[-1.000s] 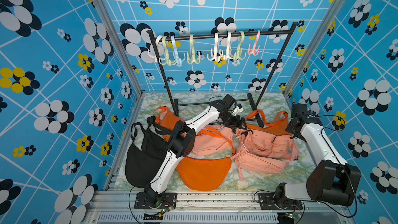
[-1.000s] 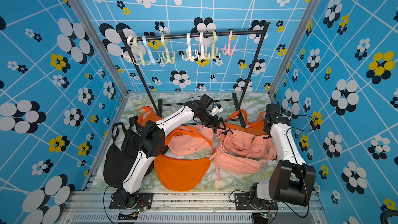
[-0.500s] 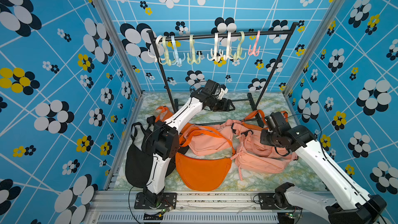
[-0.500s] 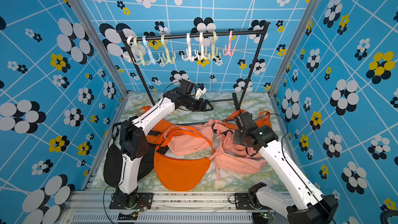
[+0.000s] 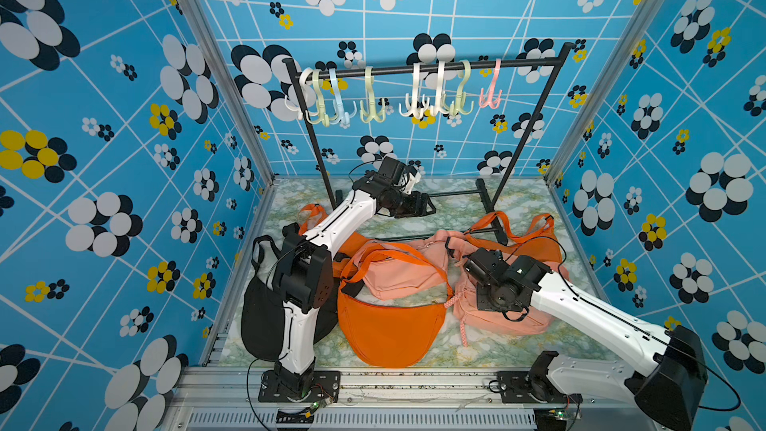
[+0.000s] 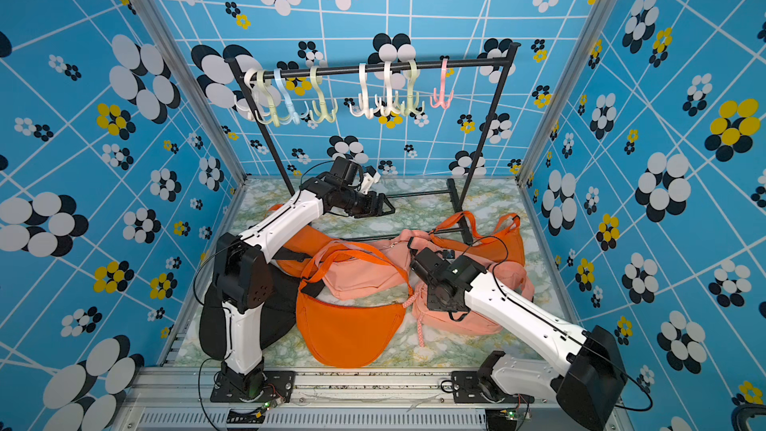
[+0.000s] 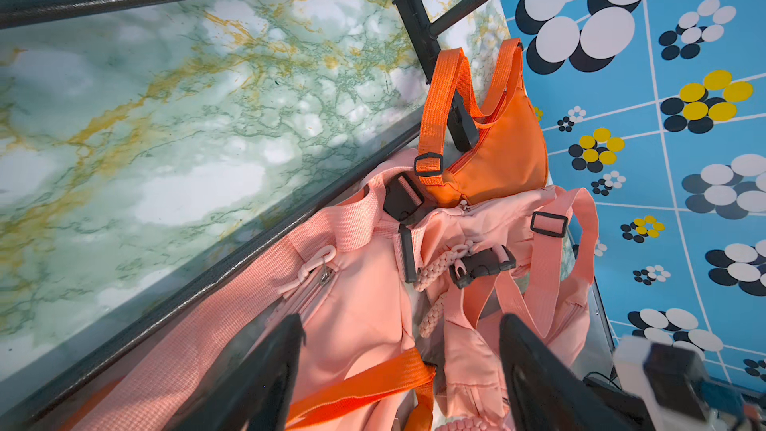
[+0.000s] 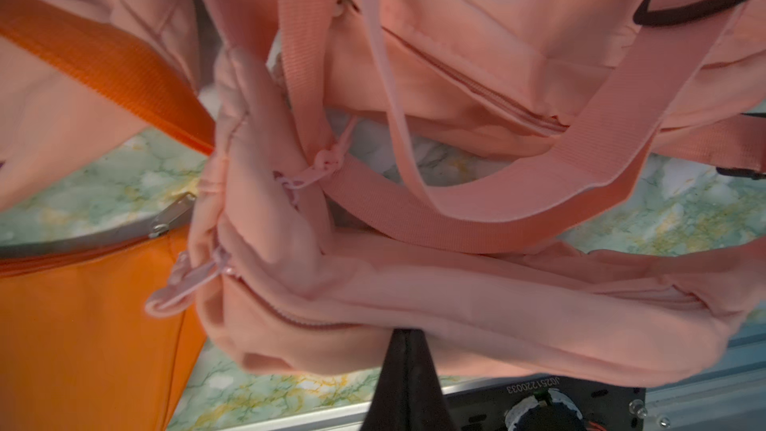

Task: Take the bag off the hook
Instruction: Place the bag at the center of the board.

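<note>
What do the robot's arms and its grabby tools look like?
Both arms wear smooth white shells, the left arm and the right arm. They have chunky black joints, and thin black cables loop beside them. The left tool has two flat black fingers. The right tool is black too and narrows to a point.

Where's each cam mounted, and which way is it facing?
Top views: high at the front, facing down and back at the rack; left arm and right arm show from base to wrist.
Left wrist: on the left arm, facing past the open left gripper at the pink bags and the rack's base.
Right wrist: on the right arm, close over those bags; only the shut right gripper shows.
Shared: the orange bag by the rack's leg shows in the left wrist view and both top views.
</note>
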Robot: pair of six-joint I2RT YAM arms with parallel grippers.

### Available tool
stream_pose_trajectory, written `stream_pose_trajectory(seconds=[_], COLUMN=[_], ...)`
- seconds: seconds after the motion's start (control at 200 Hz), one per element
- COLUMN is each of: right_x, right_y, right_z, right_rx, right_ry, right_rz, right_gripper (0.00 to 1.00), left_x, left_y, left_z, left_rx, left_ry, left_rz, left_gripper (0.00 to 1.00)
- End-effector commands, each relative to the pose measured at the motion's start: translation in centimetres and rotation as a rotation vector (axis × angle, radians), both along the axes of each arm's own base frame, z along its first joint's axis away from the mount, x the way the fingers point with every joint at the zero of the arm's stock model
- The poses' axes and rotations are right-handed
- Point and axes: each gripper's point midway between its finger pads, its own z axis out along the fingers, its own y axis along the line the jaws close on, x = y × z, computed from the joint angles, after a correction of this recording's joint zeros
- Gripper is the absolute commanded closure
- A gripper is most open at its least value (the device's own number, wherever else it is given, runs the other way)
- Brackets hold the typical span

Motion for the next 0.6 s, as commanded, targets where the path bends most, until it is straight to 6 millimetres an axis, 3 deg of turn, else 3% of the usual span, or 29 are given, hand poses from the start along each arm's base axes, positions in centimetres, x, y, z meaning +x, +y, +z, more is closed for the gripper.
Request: stream_pose_trajectory(seconds=[0.0, 0.095, 0.18, 0.24, 0.33, 0.405, 0.415, 0.44, 0.515, 0.545, 0.58, 0.595], right_x=[1.6, 2.8, 2.8, 2.7, 3.4, 4.8, 5.1, 5.7, 7.6, 8.4, 9.2, 9.6], right_y=[-2.0, -2.2, -1.2, -0.8, -1.5, -2.6, -2.8, -3.2, -4.6, -5.0, -5.7, -5.9], right_z=[-1.4, -3.4, -5.7, -6.2, -4.7, -1.2, -0.6, 1.0, 5.8, 7.7, 9.9, 10.7], right_rx=[-0.053, -0.022, 0.044, 0.052, 0.024, -0.025, -0.033, -0.052, -0.099, -0.111, -0.129, -0.138], right_ry=[-0.022, 0.000, 0.060, 0.084, 0.030, -0.067, -0.083, -0.121, -0.245, -0.305, -0.378, -0.407], right_rz=[-0.054, -0.089, -0.095, -0.091, -0.080, -0.066, -0.064, -0.060, -0.062, -0.065, -0.079, -0.085], right_gripper=[1.00, 1.00, 1.00, 1.00, 1.00, 1.00, 1.00, 0.95, 0.69, 0.51, 0.38, 0.18], left_x=[-0.2, -0.6, -1.1, -1.4, -1.6, -1.3, -1.3, -1.3, -1.0, -0.9, -0.9, -0.9], left_y=[1.2, 1.7, 2.2, 2.6, 3.6, 4.6, 4.8, 5.3, 6.9, 7.7, 8.8, 9.3], left_z=[0.7, 0.6, 0.3, 0.4, 1.1, 1.1, 2.0, 2.6, 4.3, 5.2, 6.0, 6.4], left_rx=[0.000, 0.011, 0.025, 0.036, 0.039, 0.040, 0.032, 0.027, 0.026, 0.025, 0.027, 0.024], left_ry=[-0.018, -0.016, -0.012, -0.015, -0.032, -0.030, -0.049, -0.066, -0.128, -0.163, -0.200, -0.219], left_rz=[0.017, 0.021, 0.025, 0.029, 0.049, 0.081, 0.086, 0.098, 0.151, 0.177, 0.214, 0.231], left_gripper=[0.22, 0.21, 0.19, 0.17, 0.15, 0.08, 0.07, 0.00, 0.01, 0.01, 0.01, 0.01])
